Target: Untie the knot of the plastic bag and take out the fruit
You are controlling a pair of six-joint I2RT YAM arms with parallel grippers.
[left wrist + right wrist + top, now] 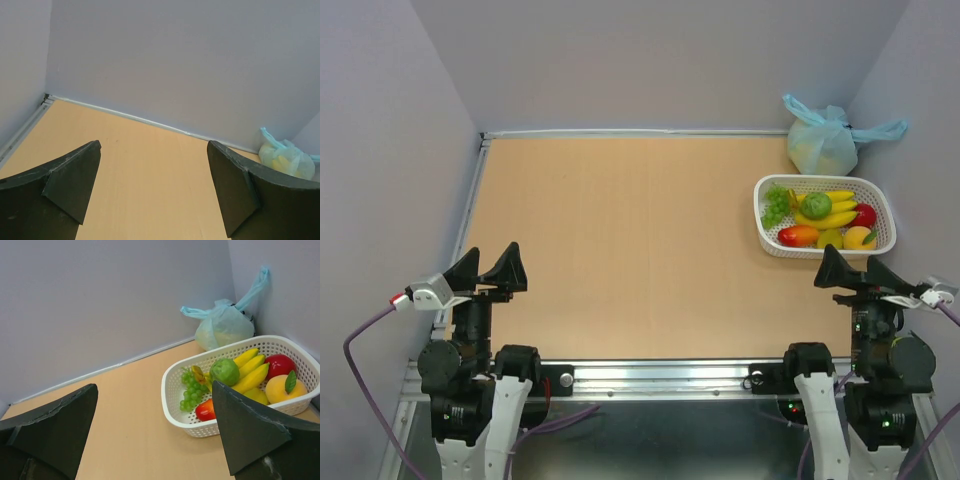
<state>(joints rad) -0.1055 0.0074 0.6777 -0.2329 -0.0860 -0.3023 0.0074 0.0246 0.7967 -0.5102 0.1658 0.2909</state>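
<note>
step 1 not begun: left end effector (pixel 490 260) and right end effector (pixel 852 266) spread, empty at frame bottom; plastic bag (pixel 820 148) sits upper right behind basket (pixel 758 205), knot (pixel 847 130) tied, so next needs a far reach to it.

White basket (pixel 820 252) on tan table (pixel 620 250), far right

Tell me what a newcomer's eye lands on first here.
The white basket of bright fruit by the right wall. Just behind it, in the far right corner, sits the tied blue bag. The left arm and right arm sit at the near edge, jaws open.
</note>
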